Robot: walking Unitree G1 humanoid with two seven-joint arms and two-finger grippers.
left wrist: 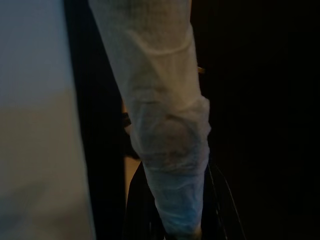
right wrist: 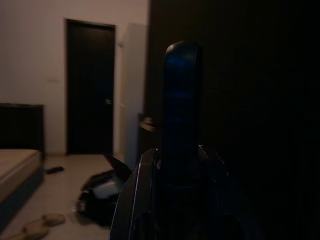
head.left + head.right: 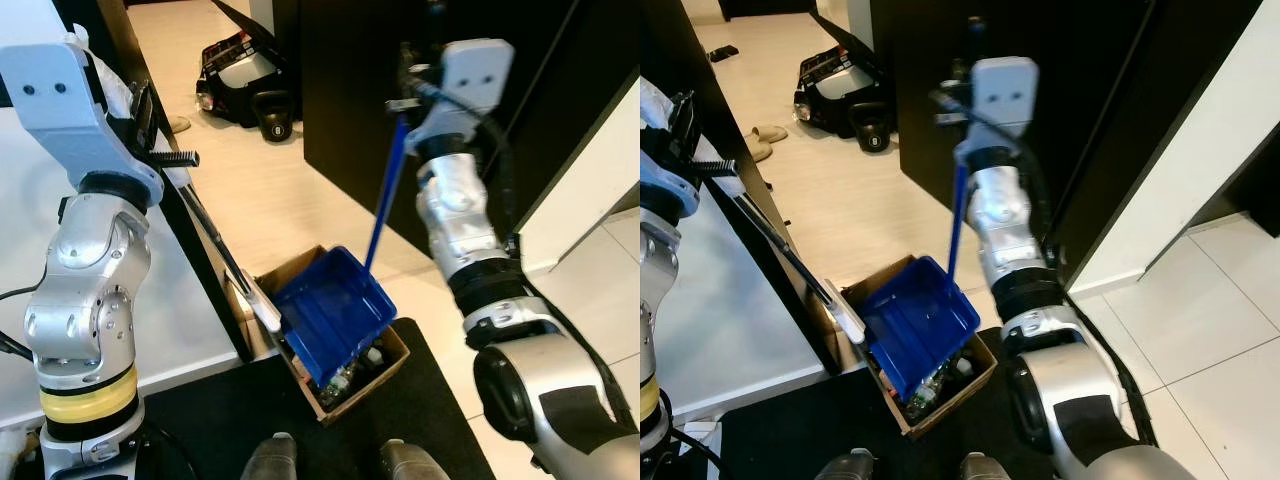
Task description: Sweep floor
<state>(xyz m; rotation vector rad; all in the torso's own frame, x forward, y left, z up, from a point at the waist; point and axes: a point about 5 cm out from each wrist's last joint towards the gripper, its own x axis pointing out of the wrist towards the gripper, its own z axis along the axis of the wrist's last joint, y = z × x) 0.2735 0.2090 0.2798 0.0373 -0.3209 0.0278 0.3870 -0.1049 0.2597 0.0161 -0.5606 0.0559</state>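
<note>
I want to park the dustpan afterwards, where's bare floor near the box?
Free: pale tile floor between cardboard box and black kettlebell; white tiles rightward. Crowded: blue dustpan over the box, broom handle alongside.

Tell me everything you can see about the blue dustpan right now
The blue dustpan is a glossy, plastic-looking scoop with raised side walls and a long, thin blue handle rising from its back. The right gripper is shut on the handle's top, holding the pan tilted over the open cardboard box, which has bottles and rubbish inside. The pan's lower edge sits at the box's opening; the pale head of the broom lies against its left side.
</note>
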